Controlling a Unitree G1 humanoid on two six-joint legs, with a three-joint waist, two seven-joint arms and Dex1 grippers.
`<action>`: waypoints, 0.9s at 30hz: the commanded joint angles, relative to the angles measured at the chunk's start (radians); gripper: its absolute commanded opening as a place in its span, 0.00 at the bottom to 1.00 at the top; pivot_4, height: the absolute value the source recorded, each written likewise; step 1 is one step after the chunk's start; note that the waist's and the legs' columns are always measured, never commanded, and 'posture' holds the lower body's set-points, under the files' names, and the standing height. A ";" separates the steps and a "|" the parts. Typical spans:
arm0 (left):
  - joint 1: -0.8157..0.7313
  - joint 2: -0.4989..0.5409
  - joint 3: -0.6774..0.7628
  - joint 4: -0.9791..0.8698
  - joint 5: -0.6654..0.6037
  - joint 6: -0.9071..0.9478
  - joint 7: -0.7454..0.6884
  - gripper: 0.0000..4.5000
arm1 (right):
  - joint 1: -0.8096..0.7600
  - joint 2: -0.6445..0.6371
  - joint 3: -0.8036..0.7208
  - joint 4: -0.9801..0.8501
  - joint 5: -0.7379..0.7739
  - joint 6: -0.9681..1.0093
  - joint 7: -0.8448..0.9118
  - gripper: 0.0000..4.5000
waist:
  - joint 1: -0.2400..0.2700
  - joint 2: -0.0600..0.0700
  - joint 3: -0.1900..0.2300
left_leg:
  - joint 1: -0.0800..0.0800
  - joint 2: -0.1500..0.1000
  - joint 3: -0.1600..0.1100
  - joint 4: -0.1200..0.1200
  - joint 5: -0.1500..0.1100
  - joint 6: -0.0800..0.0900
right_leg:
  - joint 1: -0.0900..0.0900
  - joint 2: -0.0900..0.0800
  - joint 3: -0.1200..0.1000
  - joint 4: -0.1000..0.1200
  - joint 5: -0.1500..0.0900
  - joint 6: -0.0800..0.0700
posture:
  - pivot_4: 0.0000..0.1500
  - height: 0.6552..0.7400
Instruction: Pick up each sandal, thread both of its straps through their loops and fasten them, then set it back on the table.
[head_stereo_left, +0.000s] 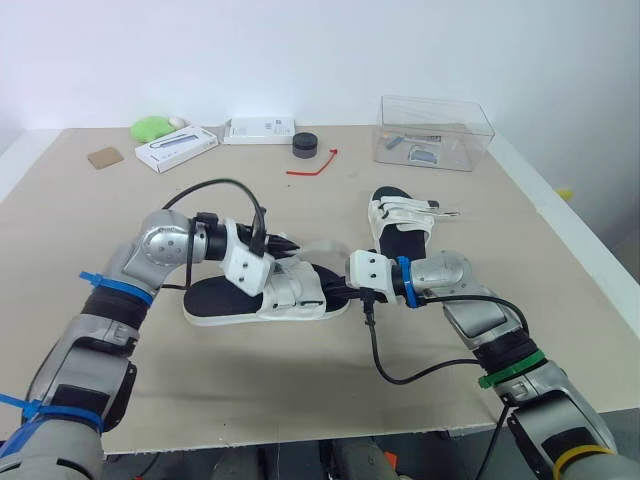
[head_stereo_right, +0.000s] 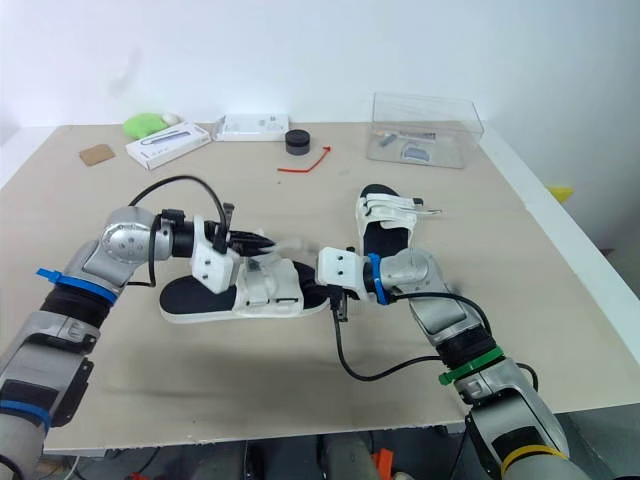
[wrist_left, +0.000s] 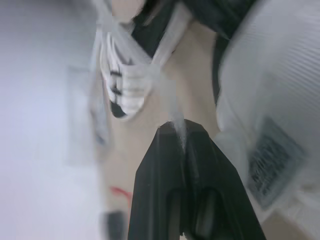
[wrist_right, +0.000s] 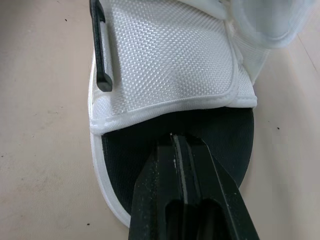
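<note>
A white sandal with a black footbed (head_stereo_left: 262, 300) lies on the table in front of me. My left gripper (head_stereo_left: 288, 243) hovers just above its upper, shut on a thin white strap (wrist_left: 171, 102) that trails off toward the right. My right gripper (wrist_right: 175, 136) is shut, its tips resting on the black footbed at the sandal's toe end, just below the white mesh upper (wrist_right: 165, 60) and its black loop (wrist_right: 101, 50). A second sandal (head_stereo_left: 400, 225) lies farther back on the right, apart from both grippers.
At the back stand a clear plastic box (head_stereo_left: 432, 132), a black round lid (head_stereo_left: 305, 144), a red tie (head_stereo_left: 312, 165), two white boxes (head_stereo_left: 176, 148) (head_stereo_left: 260, 129), a green object (head_stereo_left: 152, 127) and a brown square (head_stereo_left: 104, 157). The table's right edge (head_stereo_left: 560, 225) runs close by.
</note>
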 joint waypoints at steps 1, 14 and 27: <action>-0.084 0.033 0.029 0.015 0.201 -0.090 0.264 0.01 | 0.022 -0.006 0.048 0.063 -0.062 0.014 0.016 0.00 | -0.001 0.000 0.000 | 0.000 0.000 0.000 0.000 0.000 0.000 | 0.000 0.000 0.000 0.000 0.000 0.001 | 1.00 1.00; -0.035 0.054 -0.098 -0.064 -0.181 0.063 0.084 0.39 | 0.019 -0.014 0.049 0.077 -0.069 -0.009 0.038 0.00 | -0.002 0.000 0.000 | 0.000 0.000 0.006 0.000 -0.001 0.002 | -0.002 0.000 0.000 0.000 0.000 0.001 | 1.00 1.00; 0.201 0.272 0.052 -0.517 -0.907 1.201 -0.428 0.61 | 0.026 -0.016 0.053 0.076 -0.070 -0.013 0.049 0.00 | -0.002 0.000 0.000 | 0.000 0.001 0.004 0.000 -0.002 0.003 | -0.002 0.006 0.000 0.001 -0.005 0.006 | 1.00 1.00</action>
